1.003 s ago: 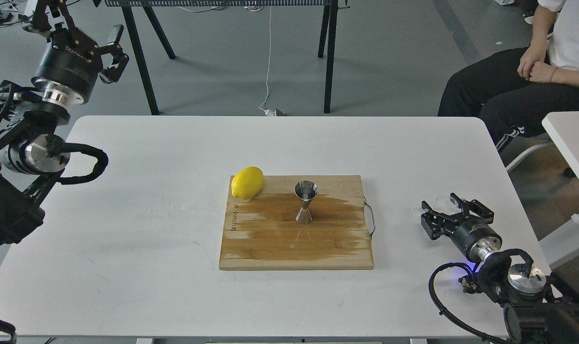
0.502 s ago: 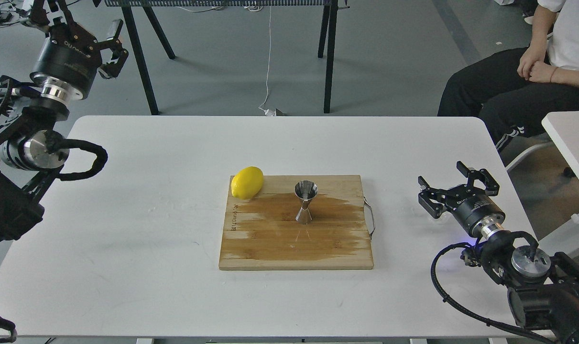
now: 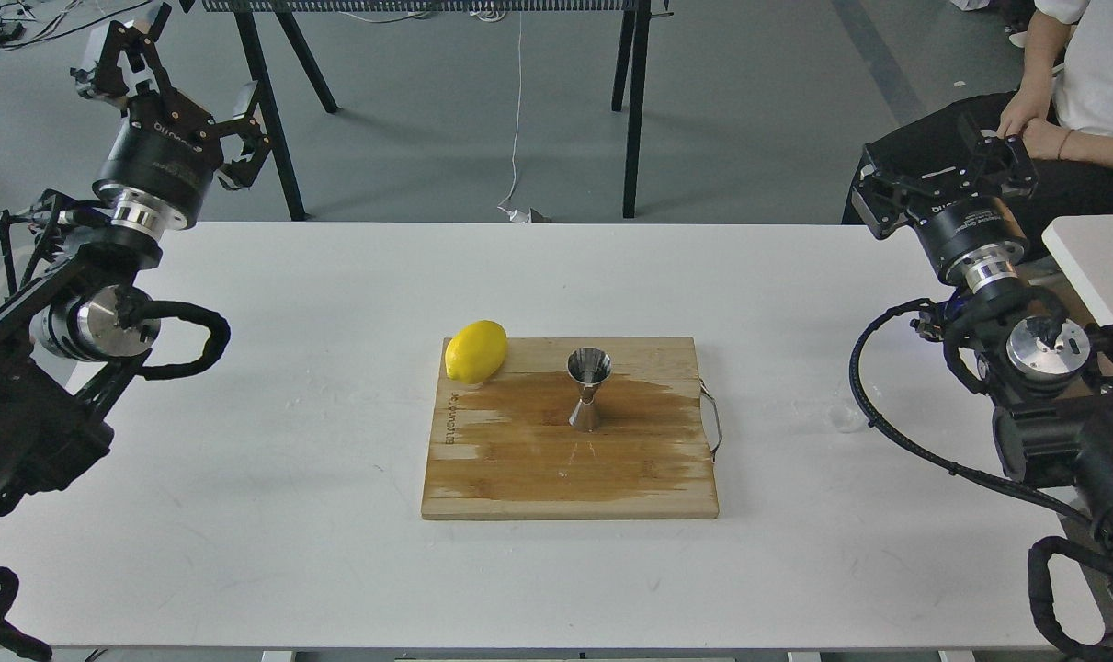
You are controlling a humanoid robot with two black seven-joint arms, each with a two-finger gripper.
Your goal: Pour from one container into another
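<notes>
The steel jigger stands upright in the middle of a wooden cutting board, on a wet dark patch. The tiny clear cup shows only faintly on the white table, right of the board, with nothing touching it. My right gripper is raised well beyond the cup near the table's far right corner, open and empty. Above the far left corner, my left gripper is also held high, open and empty.
A yellow lemon lies on the board's far left corner. A seated person is just behind my right gripper. A second white table stands at the right edge. Black table legs stand behind the table.
My right gripper rose up and back from the table to the far right corner. The left gripper shifted slightly right.
</notes>
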